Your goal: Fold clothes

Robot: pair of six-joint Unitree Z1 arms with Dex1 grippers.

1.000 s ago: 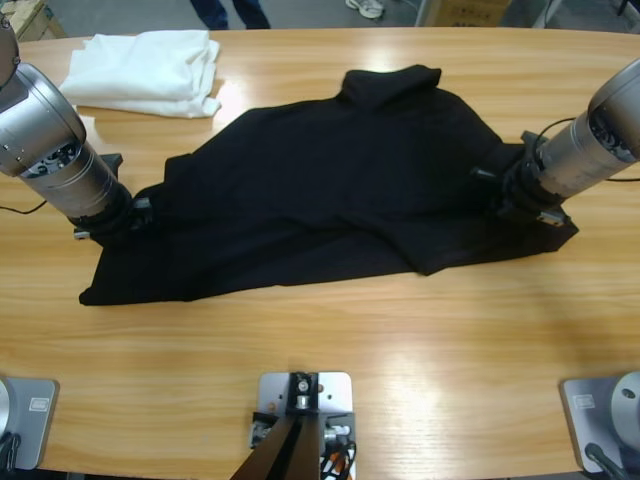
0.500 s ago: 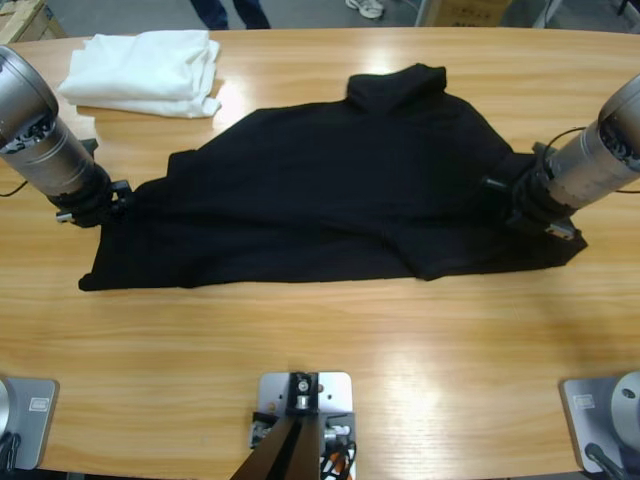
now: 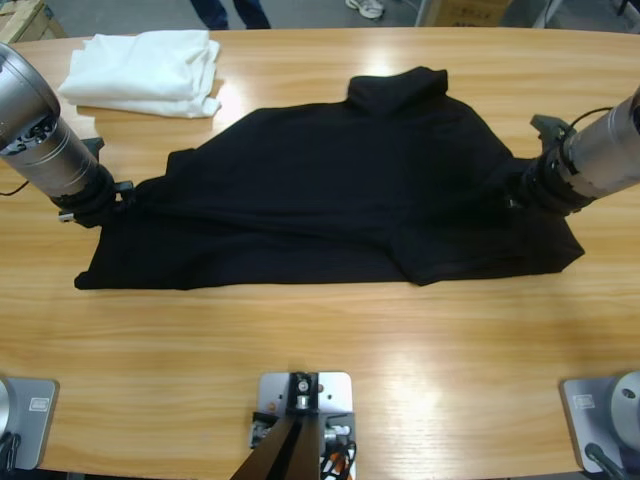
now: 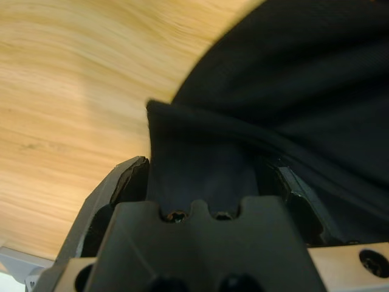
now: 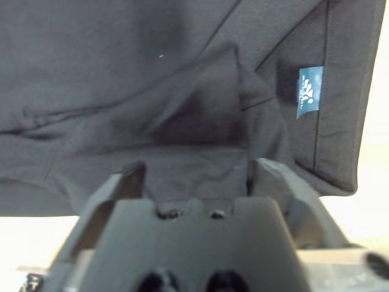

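Both grippers, left (image 3: pixel 112 200) and right (image 3: pixel 522 190), clamped on opposite edges of the black shirt (image 3: pixel 330 190). Risk: uneven pull drags it toward the white pile (image 3: pixel 145 70), or cloth slips free.

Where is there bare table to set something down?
Free: the wide wooden strip between the black shirt and the near table edge, plus the far right beyond its collar. Crowded: the far left, with the white pile, and beside both claws.
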